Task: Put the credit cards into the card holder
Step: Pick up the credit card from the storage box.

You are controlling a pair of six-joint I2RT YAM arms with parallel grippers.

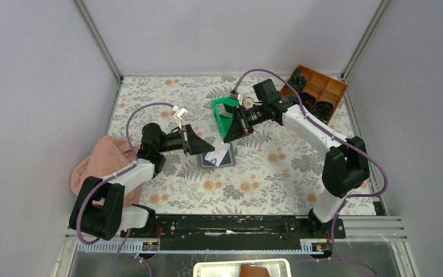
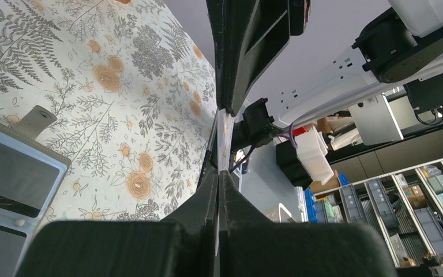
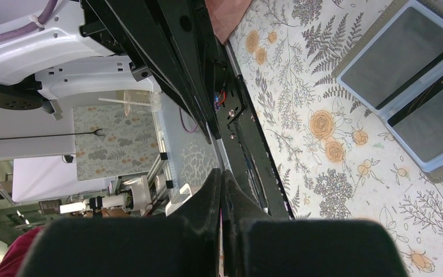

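Card holder [image 3: 432, 166] lies open; its orange print [image 3: 438, 75] unreadable.

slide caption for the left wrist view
left gripper shut on a credit card edge-on, open card holder lower left

In the top view the left arm [image 1: 135, 172] at 8 o'clock and the right arm [image 1: 311, 127] at 3 o'clock are built alike: white link shells between black joint housings, both bolted to 1 black rail [image 1: 236, 225] at 6 o'clock. A purple cable [image 1: 128, 124] loops along each, with a white plug near the wrist. The left gripper [image 1: 210, 144] and right gripper [image 1: 231, 131] are black wedges with 2 flat tapering fingers.
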